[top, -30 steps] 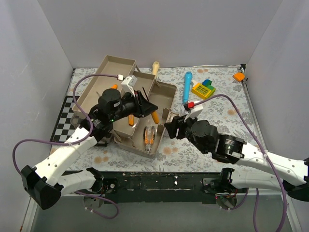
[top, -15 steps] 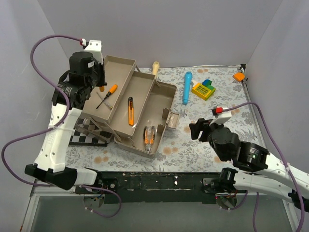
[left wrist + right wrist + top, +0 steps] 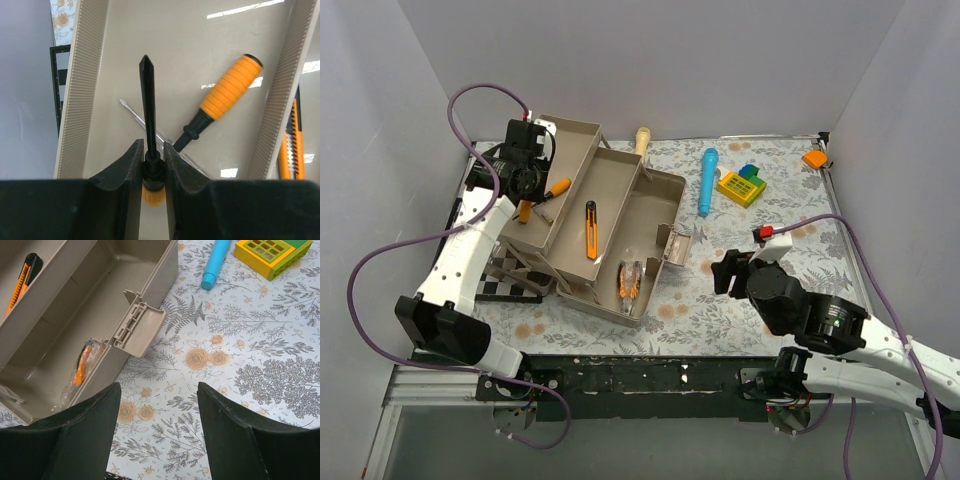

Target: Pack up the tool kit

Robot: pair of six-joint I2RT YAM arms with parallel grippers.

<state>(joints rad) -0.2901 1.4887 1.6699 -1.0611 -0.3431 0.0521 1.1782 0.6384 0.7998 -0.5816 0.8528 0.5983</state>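
The tan toolbox (image 3: 665, 190) stands open with its fold-out trays spread to the left. My left gripper (image 3: 527, 198) is low over the far-left tray (image 3: 115, 75), shut on a small screwdriver (image 3: 147, 100) at the collar between its black shaft and orange handle. A second orange-handled screwdriver (image 3: 230, 87) lies in that tray (image 3: 558, 187). An orange utility knife (image 3: 590, 230) lies in the second tray. Bagged pliers (image 3: 82, 365) lie in the box bottom (image 3: 630, 280). My right gripper (image 3: 160, 405) is open and empty over the floral cloth, right of the box (image 3: 725, 272).
A blue cylindrical tool (image 3: 707, 180) and a yellow toy block (image 3: 741, 186) lie behind the box on the right. A cream handle (image 3: 642, 140) lies at the back, an orange piece (image 3: 814, 158) in the far right corner. A checkered board (image 3: 485, 275) lies under the trays. The box latch (image 3: 140, 327) hangs open.
My left arm swung from the box middle out to the far-left tray and now holds a screwdriver low over it. My right arm drew back to the right, away from the box.
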